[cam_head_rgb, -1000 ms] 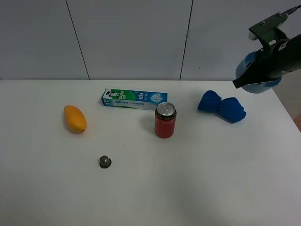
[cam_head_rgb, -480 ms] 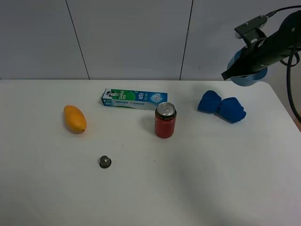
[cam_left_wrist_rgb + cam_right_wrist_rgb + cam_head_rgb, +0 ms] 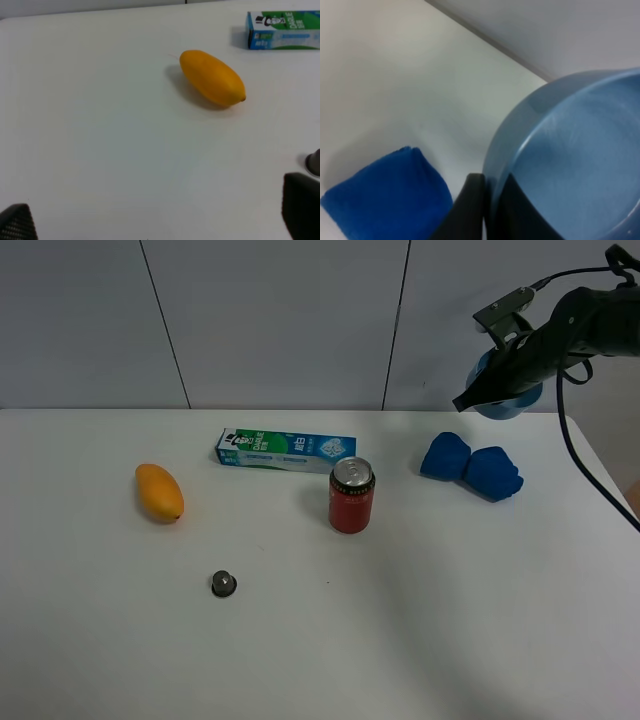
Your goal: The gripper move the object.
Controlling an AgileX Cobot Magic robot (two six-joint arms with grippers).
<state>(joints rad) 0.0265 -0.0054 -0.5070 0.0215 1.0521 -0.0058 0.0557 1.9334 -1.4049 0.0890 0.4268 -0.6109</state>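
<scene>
Exterior high, blue bowl (image 3: 507, 405): off the desk (image 3: 450, 620), in the air above the blue cloth (image 3: 472, 467) and apart from it.
Exterior high, right gripper (image 3: 488, 390): clamped on the blue bowl's rim, carrying it.
Exterior high, progress: pick-up looks done. Set-down remains, and no target place is shown.
Left wrist, left gripper (image 3: 159, 215): fingers spread wide, holding nothing. The blue cloth is out of this view.
Right wrist, blue bowl: fills the lower right of the view, rim pinched by the right gripper. The blue cloth lies beneath it, clear of it.
</scene>
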